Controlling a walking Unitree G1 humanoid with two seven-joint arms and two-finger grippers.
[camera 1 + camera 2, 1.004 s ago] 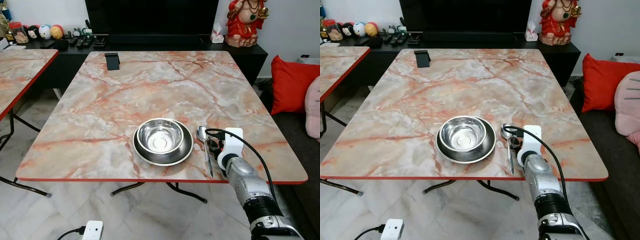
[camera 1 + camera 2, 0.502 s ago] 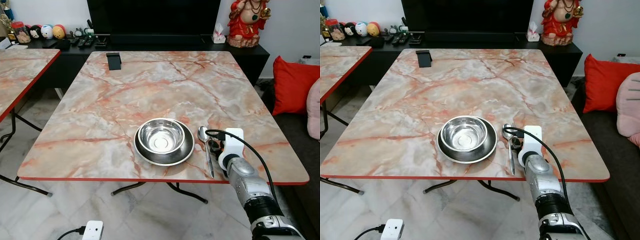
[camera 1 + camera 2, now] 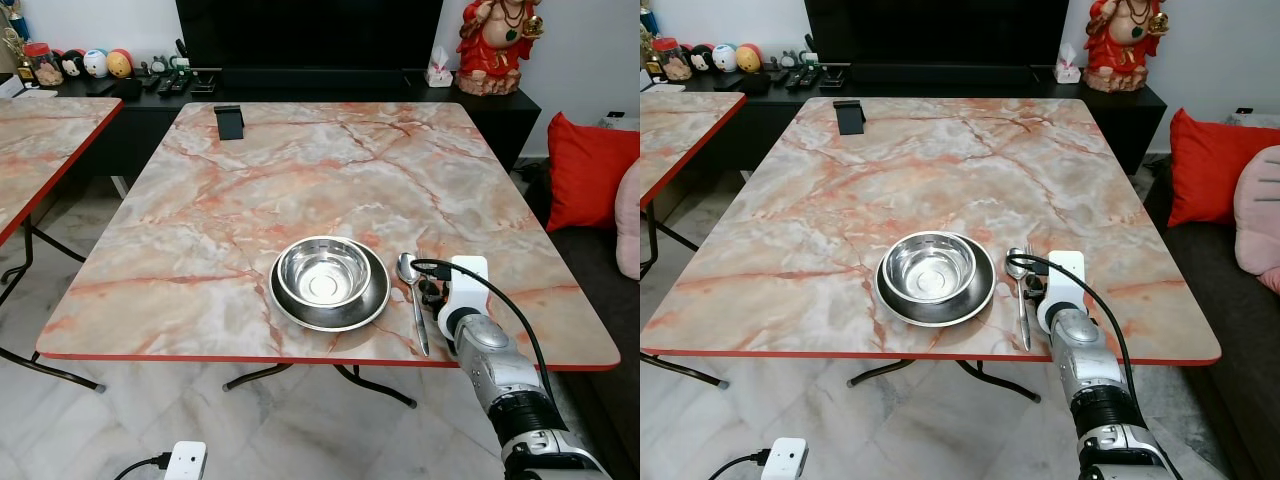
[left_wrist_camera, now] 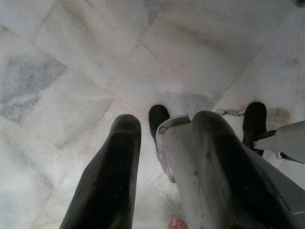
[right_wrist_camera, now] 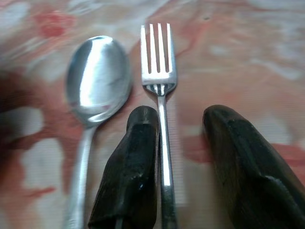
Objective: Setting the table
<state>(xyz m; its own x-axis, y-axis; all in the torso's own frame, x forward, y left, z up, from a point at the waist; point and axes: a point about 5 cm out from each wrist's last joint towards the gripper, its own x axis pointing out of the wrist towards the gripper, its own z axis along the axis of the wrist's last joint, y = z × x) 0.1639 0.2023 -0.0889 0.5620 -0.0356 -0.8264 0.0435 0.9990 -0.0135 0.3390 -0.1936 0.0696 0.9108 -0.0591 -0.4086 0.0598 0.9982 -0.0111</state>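
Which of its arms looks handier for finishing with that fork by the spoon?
The right. Its gripper is over the table with the fork lying between its open fingers, beside the spoon. The left gripper hangs over the floor.

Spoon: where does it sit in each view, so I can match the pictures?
Left eye: spoon just right of the bowl, near the table's front edge.
Right eye: same spot, left of the right gripper.
Right wrist: its scoop beside the fork.
Left wrist: floor tiles beyond the idle left gripper.
Shared landmark: the right gripper, fingers straddling the fork's handle.
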